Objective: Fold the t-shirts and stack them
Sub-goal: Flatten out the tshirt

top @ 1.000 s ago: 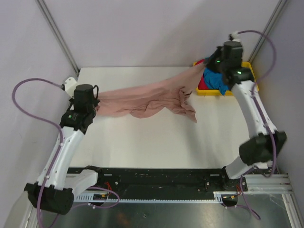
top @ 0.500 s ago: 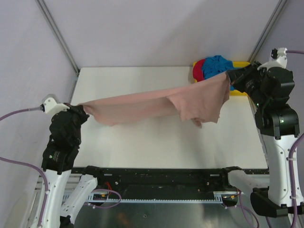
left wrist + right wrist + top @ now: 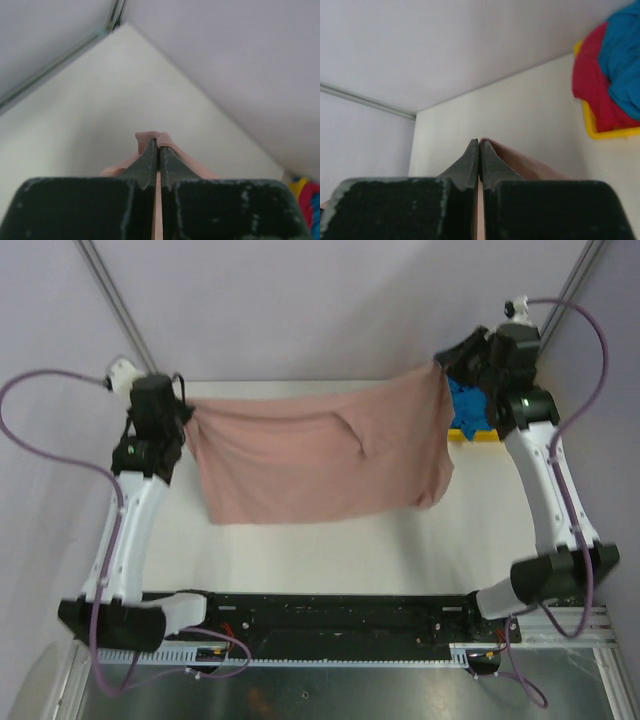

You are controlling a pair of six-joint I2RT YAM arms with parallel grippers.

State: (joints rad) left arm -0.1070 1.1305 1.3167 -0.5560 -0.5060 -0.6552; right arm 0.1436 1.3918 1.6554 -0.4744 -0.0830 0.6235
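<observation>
Dusty pink cloth t-shirt (image 3: 320,455) held spread between both hands above white surface (image 3: 330,550).
Left hand (image 3: 188,420): fingers pressed together, pinching one upper corner of the pink shirt. Right hand (image 3: 441,368): likewise pinching the opposite corner. Cloth hangs below the hands as a broad sheet. Bright blue t-shirt (image 3: 466,405) and red t-shirt (image 3: 592,85) lie bunched in yellow plastic tray (image 3: 472,436), just beside the right hand.

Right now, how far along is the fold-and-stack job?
Early. Done: the pink t-shirt is out of the yellow tray; nothing is folded or stacked yet. In hand: the left gripper and right gripper each pinch an upper corner, holding it spread over the table. Left: laying and folding it, then the blue t-shirt and red t-shirt bunched in the tray.
</observation>
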